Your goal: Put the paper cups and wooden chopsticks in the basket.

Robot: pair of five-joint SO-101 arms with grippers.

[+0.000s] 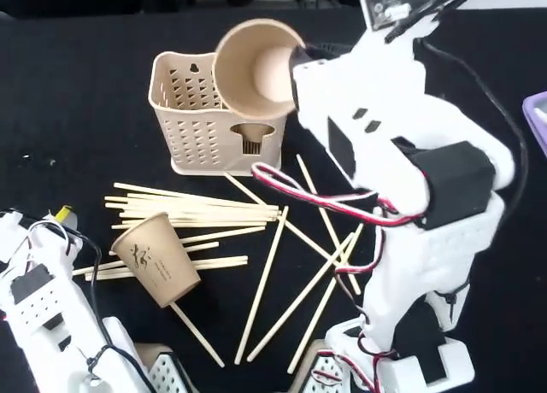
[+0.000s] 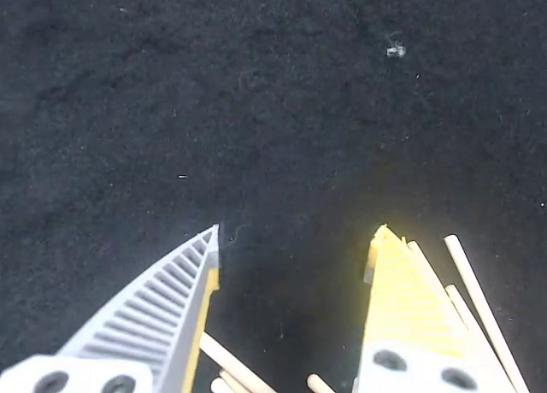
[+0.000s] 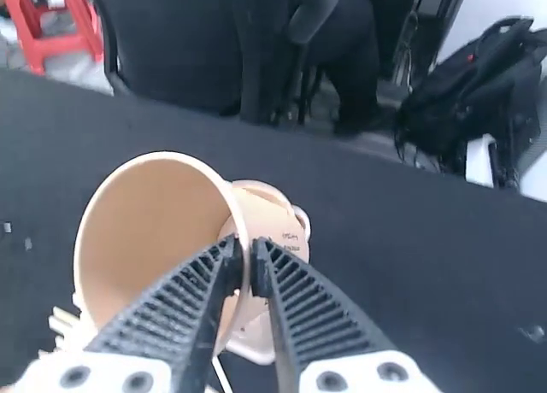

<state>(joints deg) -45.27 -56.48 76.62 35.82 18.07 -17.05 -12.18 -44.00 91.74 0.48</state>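
Black cloth covers the bench (image 1: 77, 85), with chairs and a dark backpack in the room behind. The right claw (image 3: 242, 243) is pinched narrow on the wall of a tan paper cup (image 1: 256, 68), one finger inside the rim and one outside. It holds the cup on its side, above the right end of the beige perforated plastic basket (image 1: 192, 111). By the look of it, this is the delivery of one cup. The next move calls for bringing it over the basket's open top, clear of the rim, and letting go. A second paper cup (image 1: 158, 258), printed, lies tipped over among the thin wooden chopsticks (image 1: 201, 207) scattered in front of the basket, none of them gathered yet.

The left claw (image 2: 295, 235) stands wide over bare cloth at the near corner of the bench, chopstick ends just beside its yellow finger. Open cloth lies to the basket's far side, while the ground in front is crowded with sticks. The right arm's body hangs near the basket's end wall, leaving little room there. A purple object (image 1: 537, 120) sits at the bench's edge, well apart.
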